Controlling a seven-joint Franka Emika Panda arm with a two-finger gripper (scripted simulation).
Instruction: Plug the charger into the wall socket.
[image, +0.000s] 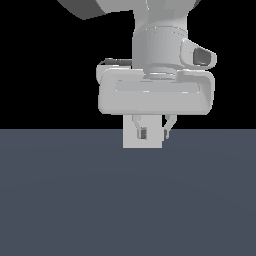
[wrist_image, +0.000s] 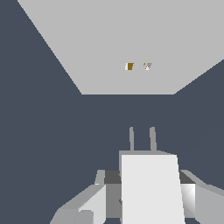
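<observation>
My gripper (image: 154, 132) hangs pointing down, just above the floor. In the wrist view it (wrist_image: 148, 179) is shut on the charger (wrist_image: 151, 192), a light-grey block held between the dark pads (wrist_image: 113, 177). Two thin prongs (wrist_image: 131, 139) stick out of the block toward the wall socket (wrist_image: 109, 43), an upright light-grey panel with two small yellowish holes (wrist_image: 129, 66). A strip of dark floor separates the prongs from the panel. In the exterior view the wall socket (image: 131, 141) stands behind the fingers, its top hidden by the hand; the charger blends into it there.
A dark blue-grey floor (image: 75, 200) spreads around the panel and under the gripper. Black background lies above the floor line. The arm's wrist and hand (image: 155, 95) fill the upper middle of the exterior view.
</observation>
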